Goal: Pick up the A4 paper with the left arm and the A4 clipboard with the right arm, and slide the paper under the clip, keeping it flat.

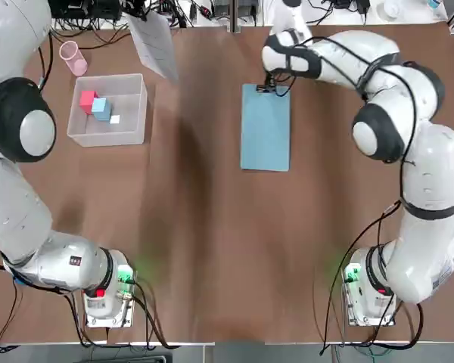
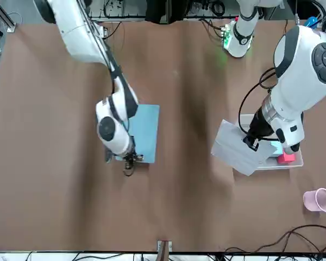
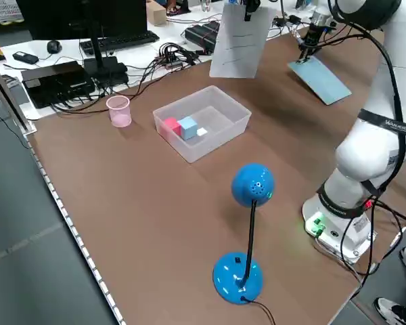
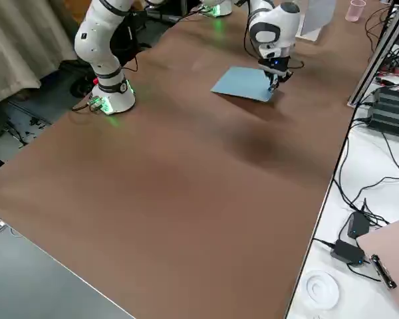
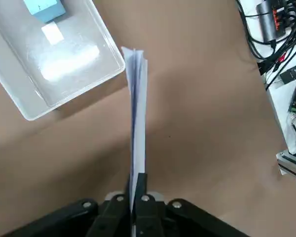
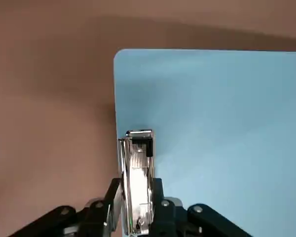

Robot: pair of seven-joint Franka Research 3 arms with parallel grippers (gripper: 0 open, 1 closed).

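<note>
The right tool [image 6: 136,217] is clamped on the clip [image 6: 137,163] at the far short edge of the A4 clipboard [image 1: 265,128], its fingers squeezing the metal lever from both sides; in the right wrist view the light-blue board spreads away from the clamp. The board is held up over the far middle of the worktop [image 1: 212,249], with its clip end raised. The left tool [image 5: 133,210] is pinched together on the top edge of the A4 paper [image 3: 239,40], which hangs in the air as a loose vertical sheet above the far left of the worktop, just beyond the white plastic bin [image 1: 140,106]. Both pickups look made, so the step in hand seems to be bringing the two together: I judge the next move needs the clip's mouth held open while the left arm carries the sheet across and turns it from hanging to level, so its edge can slip under the clamp without creasing; the limp sheet could buckle on the way. The worktop is plain brown. The bin holds a red block [image 1: 88,100] and a blue block [image 1: 102,110], a pink cup [image 1: 73,57] stands far left, and a blue desk lamp [image 3: 247,230] stands near the left edge. Cables, a keyboard [image 3: 118,42] and electronics crowd a bench beyond the far edge.
</note>
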